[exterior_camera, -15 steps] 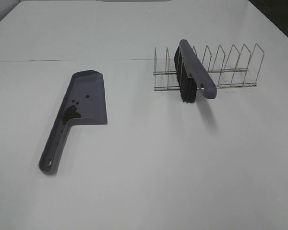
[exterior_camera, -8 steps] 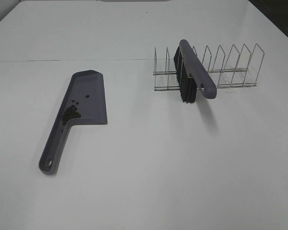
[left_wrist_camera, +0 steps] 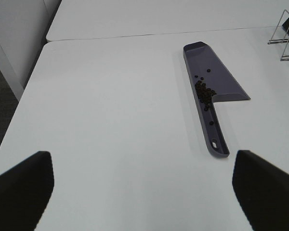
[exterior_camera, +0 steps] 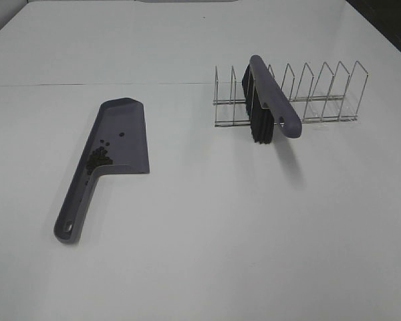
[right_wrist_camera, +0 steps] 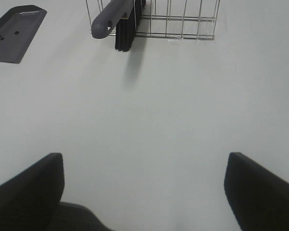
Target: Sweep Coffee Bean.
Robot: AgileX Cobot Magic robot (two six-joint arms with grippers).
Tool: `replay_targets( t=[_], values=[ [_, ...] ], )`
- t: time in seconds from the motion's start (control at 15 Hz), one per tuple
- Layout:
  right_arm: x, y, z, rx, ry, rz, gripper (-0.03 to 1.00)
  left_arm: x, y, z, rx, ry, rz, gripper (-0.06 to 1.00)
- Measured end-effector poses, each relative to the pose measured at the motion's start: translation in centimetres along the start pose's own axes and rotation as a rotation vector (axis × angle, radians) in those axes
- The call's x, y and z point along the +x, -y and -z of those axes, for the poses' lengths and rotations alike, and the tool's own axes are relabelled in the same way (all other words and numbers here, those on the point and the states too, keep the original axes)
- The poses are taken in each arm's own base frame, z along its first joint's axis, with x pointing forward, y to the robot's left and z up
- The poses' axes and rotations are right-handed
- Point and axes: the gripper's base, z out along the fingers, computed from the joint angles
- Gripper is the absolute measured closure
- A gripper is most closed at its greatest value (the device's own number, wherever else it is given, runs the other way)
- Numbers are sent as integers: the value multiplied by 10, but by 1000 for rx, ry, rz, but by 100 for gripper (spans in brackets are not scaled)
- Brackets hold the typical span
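Observation:
The coffee beans (exterior_camera: 98,156) lie clustered in the purple-grey dustpan (exterior_camera: 123,137) on the left of the white table, near where its handle begins; both also show in the left wrist view, beans (left_wrist_camera: 204,94) in dustpan (left_wrist_camera: 216,82). The purple brush (exterior_camera: 274,103) with black bristles stands in a wire rack (exterior_camera: 321,93) at the right; it also shows in the right wrist view (right_wrist_camera: 111,17). Neither gripper shows in the high view. My left gripper (left_wrist_camera: 144,187) is open and empty, well short of the dustpan. My right gripper (right_wrist_camera: 144,187) is open and empty, short of the brush.
The wire rack (right_wrist_camera: 183,19) has several empty slots to the right of the brush. The table's left edge (left_wrist_camera: 31,82) drops off beside a grey floor. A seam (exterior_camera: 87,84) runs across the table behind the dustpan.

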Motion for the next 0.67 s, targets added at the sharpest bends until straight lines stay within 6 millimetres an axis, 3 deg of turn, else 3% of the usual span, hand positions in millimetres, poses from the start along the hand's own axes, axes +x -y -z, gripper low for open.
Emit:
replay_targets(
  t=[0.67],
  values=[
    [0, 0, 0, 0, 0, 0, 20, 0, 0, 0, 0, 0, 0, 1]
  ],
)
